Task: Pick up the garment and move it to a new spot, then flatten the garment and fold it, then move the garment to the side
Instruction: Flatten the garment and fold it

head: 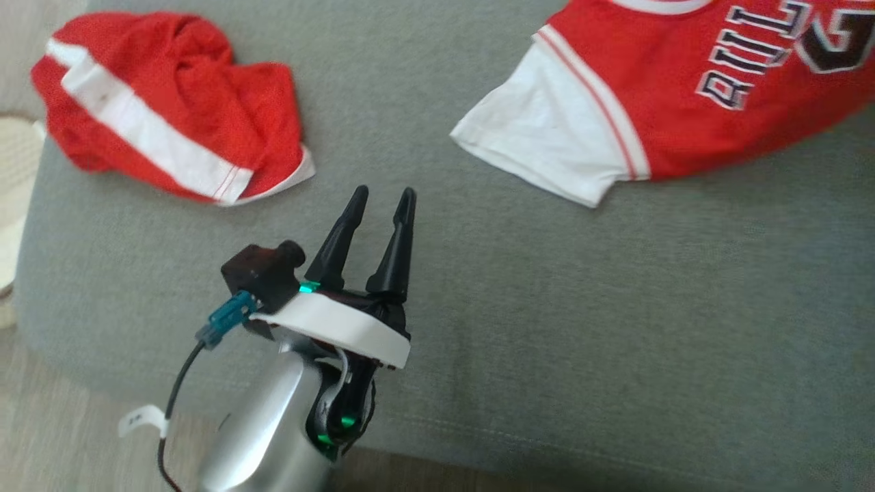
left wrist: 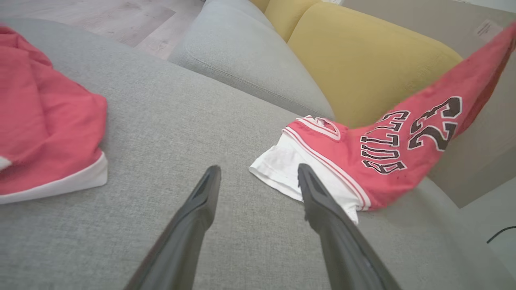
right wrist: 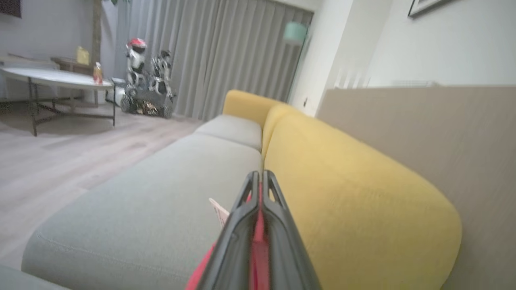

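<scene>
The garment (head: 683, 102) is a red jersey with white sleeves and "BULLS 23" lettering, lying at the upper right of the grey sofa seat (head: 547, 307). In the left wrist view the garment (left wrist: 387, 157) rises to the upper right, its far end lifted off the seat while the white sleeve rests on the cushion. My right gripper (right wrist: 260, 174) is shut on a fold of its red cloth (right wrist: 260, 241), held above the seat. My left gripper (head: 383, 193) hovers open and empty over the bare seat, left of the white sleeve, its fingers (left wrist: 201, 209) spread apart.
A second red garment with a white stripe (head: 171, 102) lies crumpled at the seat's far left (left wrist: 40, 133). Yellow back cushions (left wrist: 363, 60) line the sofa, with a beige panel (right wrist: 423, 141) behind. Wooden floor (head: 55, 424) borders the seat. A table (right wrist: 52, 78) and another robot (right wrist: 145, 80) stand far off.
</scene>
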Controlling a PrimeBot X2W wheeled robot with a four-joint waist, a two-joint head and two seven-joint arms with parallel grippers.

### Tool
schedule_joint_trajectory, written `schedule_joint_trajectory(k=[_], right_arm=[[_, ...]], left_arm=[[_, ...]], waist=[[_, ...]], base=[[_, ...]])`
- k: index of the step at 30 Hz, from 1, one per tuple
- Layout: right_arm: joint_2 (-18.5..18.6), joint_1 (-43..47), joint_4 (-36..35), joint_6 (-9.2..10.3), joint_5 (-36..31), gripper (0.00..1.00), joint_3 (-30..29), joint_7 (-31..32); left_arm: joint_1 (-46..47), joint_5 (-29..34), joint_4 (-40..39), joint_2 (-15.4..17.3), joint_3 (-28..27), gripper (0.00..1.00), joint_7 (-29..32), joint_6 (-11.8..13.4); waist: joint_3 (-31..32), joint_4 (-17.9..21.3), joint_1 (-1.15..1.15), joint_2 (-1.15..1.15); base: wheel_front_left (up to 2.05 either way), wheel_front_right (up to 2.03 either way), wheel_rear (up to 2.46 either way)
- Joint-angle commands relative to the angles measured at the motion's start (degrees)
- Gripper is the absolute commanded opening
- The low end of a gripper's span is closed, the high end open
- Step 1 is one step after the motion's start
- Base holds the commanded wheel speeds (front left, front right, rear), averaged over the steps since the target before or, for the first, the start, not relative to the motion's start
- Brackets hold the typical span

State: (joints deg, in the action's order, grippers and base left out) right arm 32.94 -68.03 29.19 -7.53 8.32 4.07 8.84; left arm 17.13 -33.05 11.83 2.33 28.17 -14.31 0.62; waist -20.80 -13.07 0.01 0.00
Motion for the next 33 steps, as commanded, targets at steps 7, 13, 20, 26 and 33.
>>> schedule_joint_trajectory(k=[7,13,20,26,33], right_arm=[[-0.94,-4.25,16.39,0.04,-5.45,1.00,2.56,-3.81],[-2.53,-4.64,22.87,0.04,-6.53,1.00,2.45,-7.73],[-5.58,-1.42,26.68,0.04,-3.02,1.00,2.36,-15.45],[-9.00,6.83,24.02,0.04,3.31,1.00,3.34,-21.16],[-12.97,21.60,12.68,0.04,9.43,1.00,3.98,-23.18]], left_arm=[[2.56,-0.86,-2.77,0.54,-0.39,1.00,-0.69,0.88],[3.24,-0.50,-2.54,0.54,-0.42,1.00,-0.69,1.23],[3.08,0.25,-1.60,0.54,-1.93,1.00,-0.69,0.90],[1.91,1.22,-1.03,0.54,-4.97,1.00,-0.69,0.42],[-0.18,2.35,-0.28,0.54,-8.67,1.00,-0.69,-0.09]], waist=[[-4.77,-4.06,-0.01,0.00],[-4.32,-2.71,-0.01,0.00],[-0.27,0.87,-0.01,0.00],[5.07,5.42,-0.01,0.00],[10.05,11.15,-0.01,0.00]], base=[[0.00,0.00,0.00],[0.00,0.00,0.00],[0.00,0.00,0.00],[0.00,0.00,0.00],[0.00,0.00,0.00]])
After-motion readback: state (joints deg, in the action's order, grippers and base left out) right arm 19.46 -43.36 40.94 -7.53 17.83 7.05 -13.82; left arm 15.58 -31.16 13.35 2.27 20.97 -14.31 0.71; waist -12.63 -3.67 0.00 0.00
